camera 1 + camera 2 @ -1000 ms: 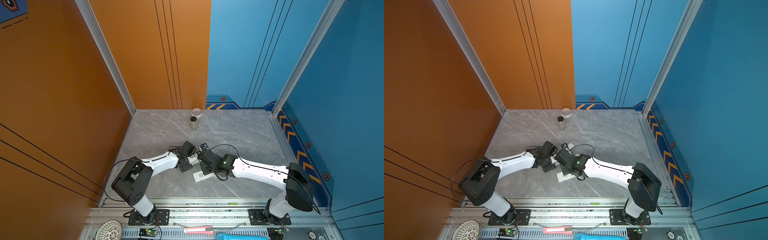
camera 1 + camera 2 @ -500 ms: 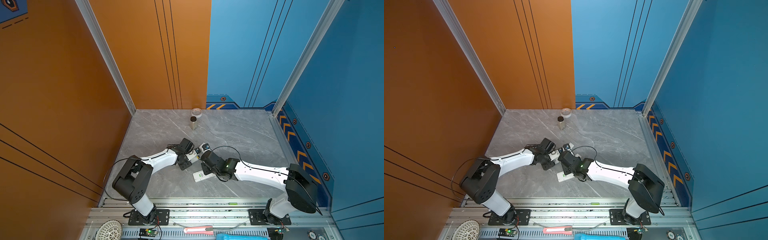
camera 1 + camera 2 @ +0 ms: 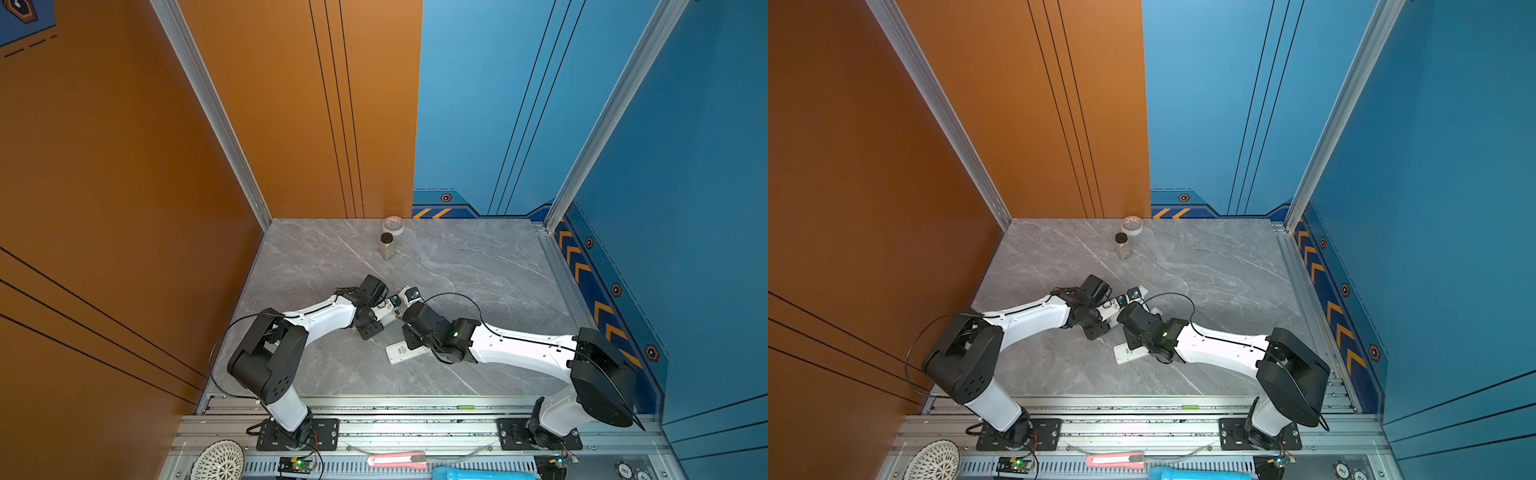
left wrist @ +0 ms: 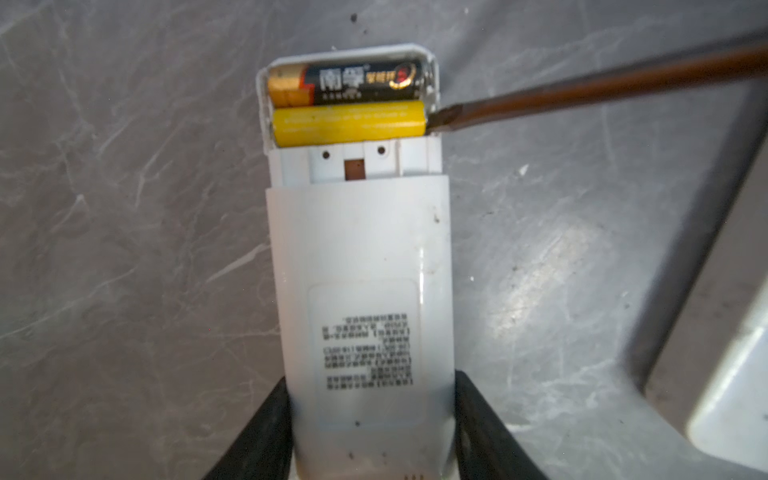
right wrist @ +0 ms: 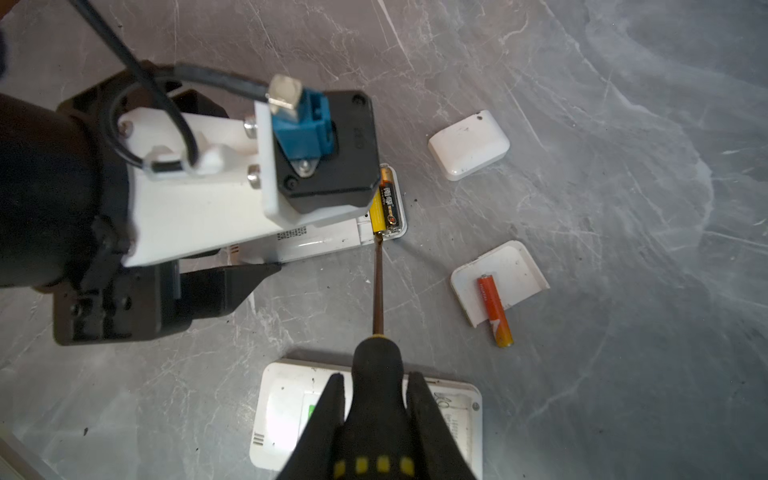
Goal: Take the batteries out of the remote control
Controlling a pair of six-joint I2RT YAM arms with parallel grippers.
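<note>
Left gripper (image 4: 370, 382): pinching the remote (image 4: 361, 249) by its long sides, a black finger against each edge.
Remote: flat on the table (image 5: 623, 208), label side up, battery bay uncovered at the end away from the gripper.
Yellow cell (image 4: 349, 124): seated in the bay, in the slot nearer the remote's body.
Black-gold cell (image 4: 353, 83): seated beside it, in the slot at the remote's end, the two touching along their length.
Right gripper (image 5: 376, 386): clamped on the black-and-yellow handle of the screwdriver (image 5: 377, 282).
Screwdriver: shaft slants down to the bay; tip touches the end of the yellow cell at the bay wall.
Orange cell (image 5: 494, 309): out of the remote, lying across a loose white cover (image 5: 511, 270), one end past its edge.
Cap (image 5: 468, 144): second loose white piece, on the table apart from the cover.
Second remote (image 5: 282, 415): white, flat on the table under the right gripper.
</note>
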